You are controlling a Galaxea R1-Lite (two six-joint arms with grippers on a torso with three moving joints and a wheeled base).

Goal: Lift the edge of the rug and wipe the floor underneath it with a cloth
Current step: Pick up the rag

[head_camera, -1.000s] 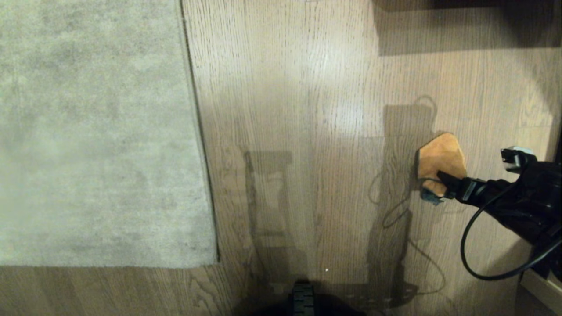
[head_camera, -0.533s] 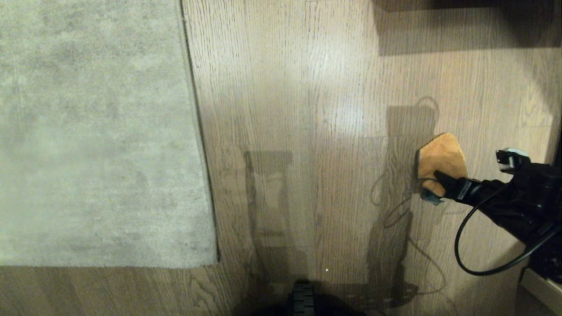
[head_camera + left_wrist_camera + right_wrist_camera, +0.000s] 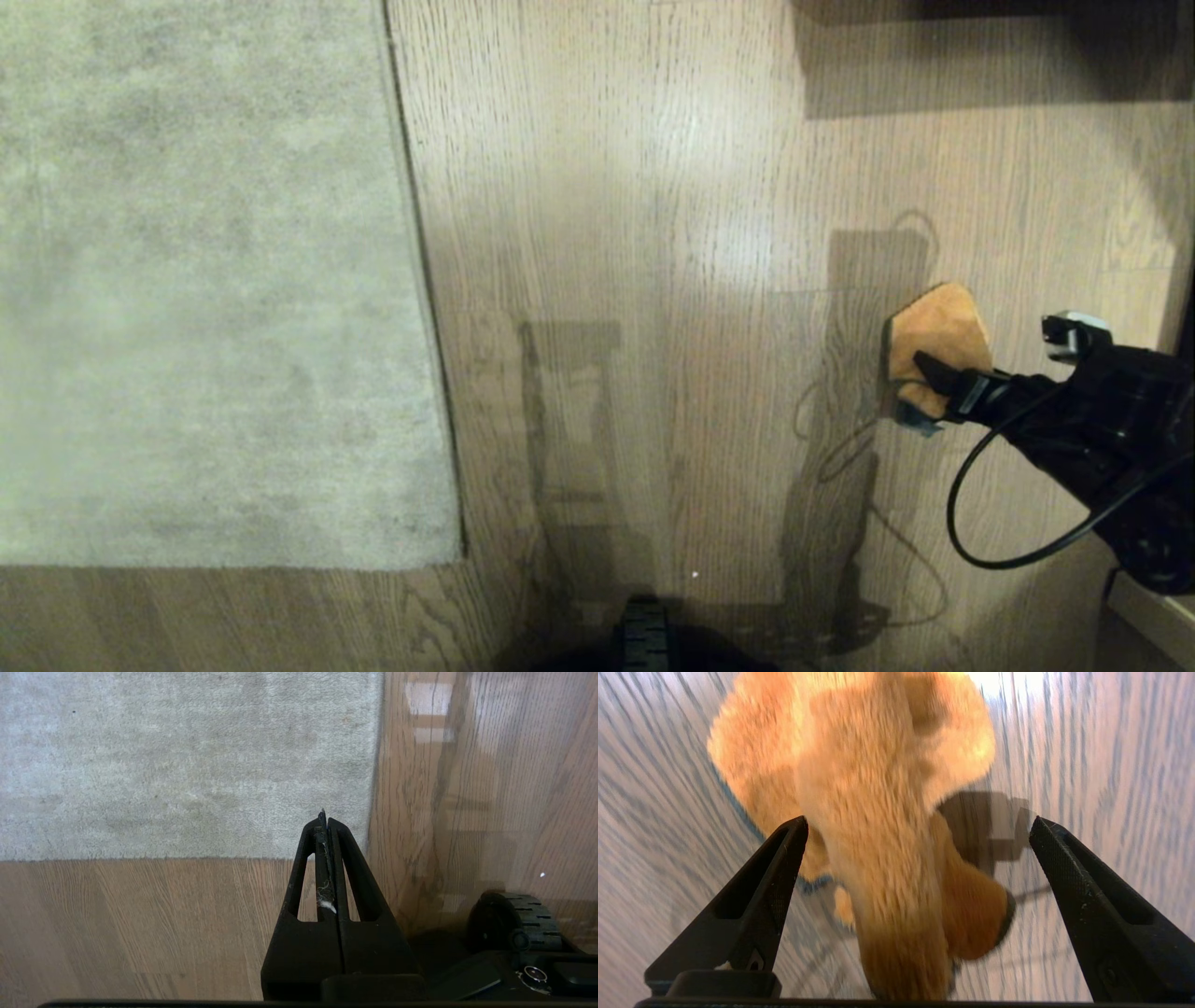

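Observation:
The orange-tan cloth (image 3: 941, 334) lies crumpled on the wood floor (image 3: 653, 187) at the right, a bit of teal trim at its near end. My right gripper (image 3: 934, 373) reaches over it from the right, open. In the right wrist view the cloth (image 3: 878, 812) sits between the wide-apart fingers of the right gripper (image 3: 919, 821), neither pad pressing it. The rug edge (image 3: 425, 280) runs flat down the left side to a corner (image 3: 456, 558). My left gripper (image 3: 324, 817) is shut, holding nothing but a wisp of lint, parked above the rug corner (image 3: 373, 851).
A dark piece of furniture and its shadow (image 3: 980, 56) cross the far right. A black cable (image 3: 971, 532) loops from the right arm. The robot's base (image 3: 644, 639) shows at the near edge, a wheel (image 3: 514, 914) beside it. A pale ledge (image 3: 1153, 611) sits near right.
My right gripper has slid a little further over the cloth, toward the left and away from me, and its cable loop followed. The cloth, rug and left gripper have not moved.

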